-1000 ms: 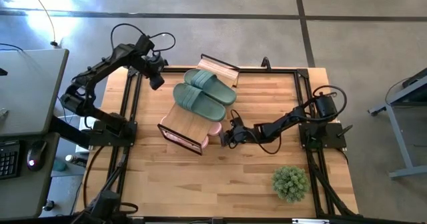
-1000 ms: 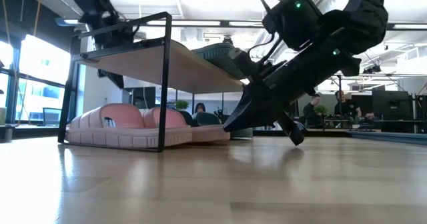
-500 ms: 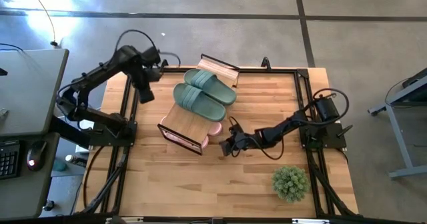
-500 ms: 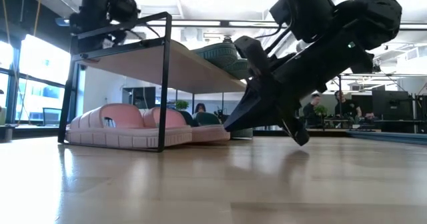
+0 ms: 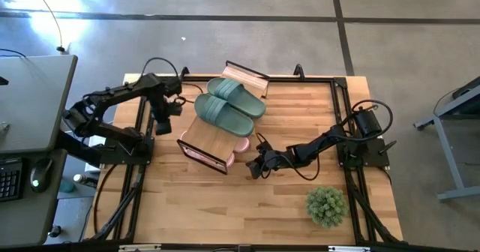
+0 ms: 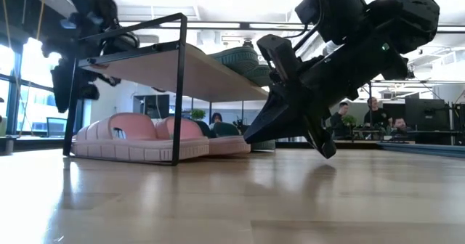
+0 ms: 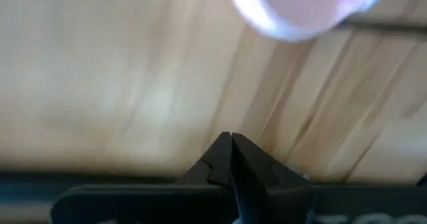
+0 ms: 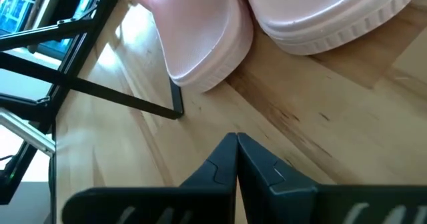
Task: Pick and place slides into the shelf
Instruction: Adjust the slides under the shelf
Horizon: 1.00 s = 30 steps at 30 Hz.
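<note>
The shelf [image 5: 206, 136] stands mid-table, with two green slides [image 5: 225, 102] lying sole-down side by side on its bamboo top. A pale pink pair [image 6: 138, 139] rests sole-down under the top plank, its heels [image 8: 200, 44] sticking out past the black wire frame [image 8: 127, 99]. My right gripper [image 5: 253, 169] is shut, low over the table just off those pink heels, apart from them. My left gripper [image 5: 160, 126] is shut too and points steeply down at the shelf's left side, over bare wood [image 7: 133, 84].
A small potted plant [image 5: 326, 205] stands near the table's front right corner. Black frame rails [image 5: 341, 109] run along the table's edges. Bare wood lies between the shelf and the near edge. People sit in the room beyond [image 6: 378, 117].
My left gripper has swung from the table's far left corner toward the near edge along the shelf's left side, sinking and tipping further downward. My right gripper has drawn back a little from the shelf toward the near edge. The slides have stayed put.
</note>
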Each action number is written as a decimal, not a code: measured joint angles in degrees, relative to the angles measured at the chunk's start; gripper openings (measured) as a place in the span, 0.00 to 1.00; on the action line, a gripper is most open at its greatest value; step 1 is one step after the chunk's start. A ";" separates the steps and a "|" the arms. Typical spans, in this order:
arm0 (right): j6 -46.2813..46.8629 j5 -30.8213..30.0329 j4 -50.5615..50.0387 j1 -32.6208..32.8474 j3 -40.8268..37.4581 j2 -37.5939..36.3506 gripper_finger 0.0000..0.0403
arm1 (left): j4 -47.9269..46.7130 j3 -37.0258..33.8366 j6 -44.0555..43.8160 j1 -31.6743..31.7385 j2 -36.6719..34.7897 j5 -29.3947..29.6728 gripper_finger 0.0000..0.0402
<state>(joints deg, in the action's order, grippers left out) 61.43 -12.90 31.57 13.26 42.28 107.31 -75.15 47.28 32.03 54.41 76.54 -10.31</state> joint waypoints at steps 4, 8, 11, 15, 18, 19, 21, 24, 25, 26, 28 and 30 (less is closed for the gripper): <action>0.40 0.04 0.02 0.00 0.00 0.00 0.00 | 7.78 -5.24 -3.30 3.91 -1.97 -4.04 0.00; 0.63 0.27 0.20 -0.02 0.00 0.00 0.00 | 12.28 -9.84 -3.95 10.75 -3.13 -10.55 0.00; 0.55 1.18 0.20 -0.23 0.00 0.00 0.00 | 13.71 -12.76 -5.72 12.42 -3.07 -13.23 0.00; 1.47 1.33 0.15 -0.82 0.00 -0.02 0.00 | 14.76 -13.17 -7.76 10.04 -3.15 -15.27 0.00; 2.44 1.35 -0.37 -1.61 0.00 -0.02 0.00 | 16.16 -13.18 -10.56 7.69 -3.13 -16.07 0.00; 3.20 1.37 -1.11 -2.03 0.00 -0.04 0.00 | 16.29 -13.17 -11.43 7.02 -3.12 -15.80 0.00; 4.31 0.94 -2.82 -2.95 0.00 -0.09 0.00 | 17.04 -13.19 -12.97 5.76 -2.85 -15.40 0.00; 4.96 -0.33 -4.15 -4.35 0.02 -0.20 0.00 | 19.79 -13.19 -15.36 4.95 -2.83 -15.58 0.00; 4.96 -0.59 -4.15 -4.82 0.02 -0.20 0.00 | 20.66 -13.19 -16.08 4.63 -2.83 -16.16 0.00; 4.64 -0.64 -4.09 -5.24 0.02 -0.20 0.00 | 21.32 -13.19 -16.90 4.34 -2.83 -16.65 0.00; 4.55 -0.62 -3.89 -6.11 0.02 -0.20 0.00 | 22.39 -13.19 -18.43 3.70 -2.83 -16.86 0.00; 4.46 -0.90 -4.02 -6.86 0.02 -0.18 0.00 | 23.34 -13.19 -20.17 2.84 -2.83 -16.96 0.00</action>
<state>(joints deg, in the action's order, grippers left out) 65.89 -13.80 27.55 6.40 42.30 107.13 -51.81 34.09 11.85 57.25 73.71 -27.27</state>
